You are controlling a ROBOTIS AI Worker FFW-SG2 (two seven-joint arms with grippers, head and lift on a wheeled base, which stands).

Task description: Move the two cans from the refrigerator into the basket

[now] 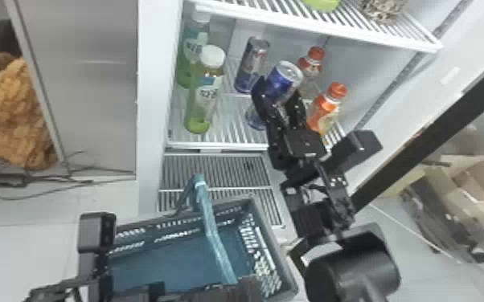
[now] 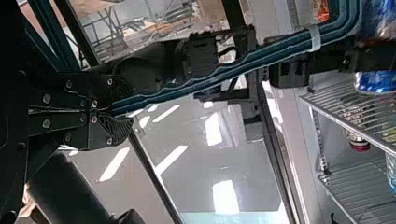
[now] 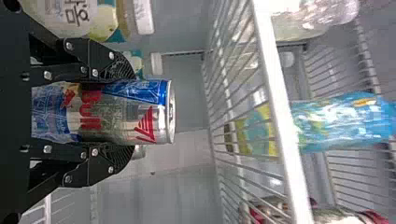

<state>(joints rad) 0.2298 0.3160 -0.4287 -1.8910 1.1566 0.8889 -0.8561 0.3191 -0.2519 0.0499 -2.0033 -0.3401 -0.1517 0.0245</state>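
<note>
- Head view, upper centre: the right tool (image 1: 279, 91) is clamped around the nearer can (image 1: 286, 75); its base is partly hidden, so it may still touch the rack (image 1: 229, 132), and a low pull could snag it.
- The farther can (image 1: 252, 64) stands just behind; a leftward swing could topple it.
- An orange-capped bottle (image 1: 327, 108), right of the tool, could be clipped likewise.
- Left wrist view, left of frame: the left tool (image 2: 122, 109) is closed on the handle (image 2: 187, 91); uneven lifting could tilt the basket (image 1: 165, 257), lower centre in the head view.

Shelf (image 1: 229, 145), twelve o'clock: rear can (image 1: 252, 64); left bottles (image 1: 207, 96) at its nine, right bottles (image 1: 325, 106) at its four. Basket (image 1: 173, 261), seven o'clock, before refrigerator (image 1: 152, 100).
</note>
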